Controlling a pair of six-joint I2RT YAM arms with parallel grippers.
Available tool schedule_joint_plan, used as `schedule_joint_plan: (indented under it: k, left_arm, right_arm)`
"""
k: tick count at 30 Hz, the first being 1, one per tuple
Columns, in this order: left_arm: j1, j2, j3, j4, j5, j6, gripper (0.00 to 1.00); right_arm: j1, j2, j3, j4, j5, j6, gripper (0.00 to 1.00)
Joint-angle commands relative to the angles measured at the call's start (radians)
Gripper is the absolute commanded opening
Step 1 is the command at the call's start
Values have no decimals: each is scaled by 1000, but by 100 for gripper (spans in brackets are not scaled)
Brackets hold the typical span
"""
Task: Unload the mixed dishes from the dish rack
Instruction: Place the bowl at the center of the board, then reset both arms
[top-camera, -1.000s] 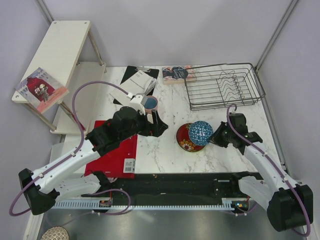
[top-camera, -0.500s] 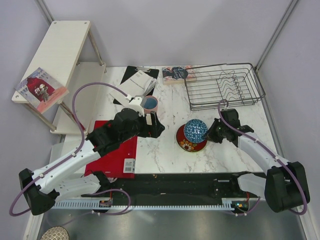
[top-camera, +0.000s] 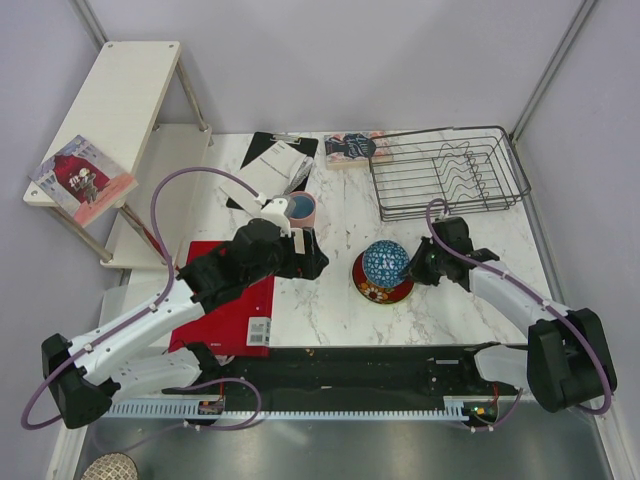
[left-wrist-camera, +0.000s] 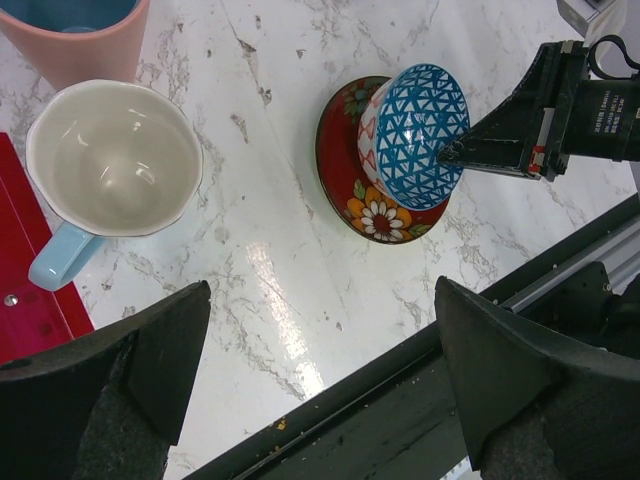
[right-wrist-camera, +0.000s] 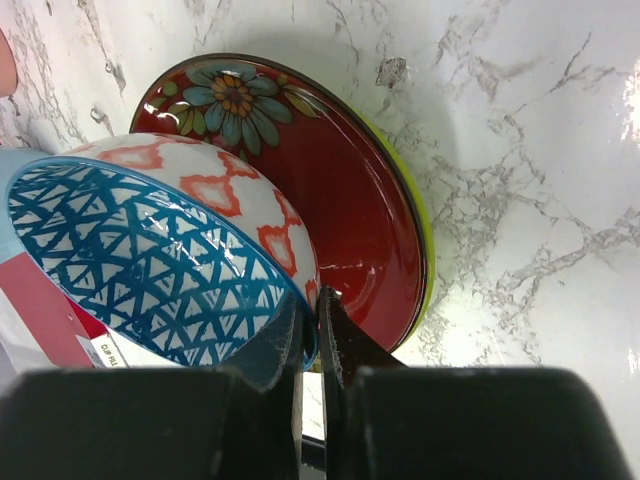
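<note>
Your R claw (right-wrist-camera: 310, 335) is clenching the bowl (top-camera: 386, 262) by its rim, mid-frame in the top view. The bowl is lying left of the claw, tilting over the red plate (right-wrist-camera: 330, 190); can't tell if they're touching. L claw (left-wrist-camera: 320, 380) is hanging released by the mug (left-wrist-camera: 112, 158), farther off. The rack (top-camera: 445, 170) is sitting upper right.

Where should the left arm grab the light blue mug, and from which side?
Take the light blue mug by its rim, from straight above, one jaw inside, one outside. It stands upright, mouth open. Use the rim side facing the floral plate: the pink cup crowds the far side and the handle juts toward the red board.
</note>
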Motion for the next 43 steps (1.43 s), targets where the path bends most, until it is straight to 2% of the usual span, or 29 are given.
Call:
schedule_joint_plan:
  k: [1, 8, 11, 12, 15, 18, 28, 36, 43]
  left_arm:
    - [-5, -2, -7, 14, -19, 13, 99]
    - [-5, 1, -14, 14, -19, 10, 99]
    - [-5, 2, -16, 15, -17, 7, 99]
    - [-6, 2, -16, 15, -17, 5, 99]
    - [-5, 7, -14, 14, -16, 4, 99]
    - [-5, 10, -14, 14, -13, 2, 99]
    - [-6, 5, -18, 12, -19, 1, 99]
    - [-5, 33, 1, 5, -25, -11, 99]
    - [-5, 54, 18, -8, -46, -36, 99]
  right_arm:
    - [15, 8, -9, 75, -9, -7, 0]
    - [25, 14, -23, 75, -4, -10, 1]
    - [25, -2, -36, 75, -9, -9, 9]
    - [27, -12, -38, 74, -7, -7, 19]
    - [27, -45, -35, 54, -4, -7, 34]
    - [28, -75, -16, 20, 4, -12, 43]
    - [29, -185, 78, -98, 36, -38, 59]
    - [33, -395, 160, -104, 149, -114, 77]
    - [35, -440, 162, -75, 156, -148, 80]
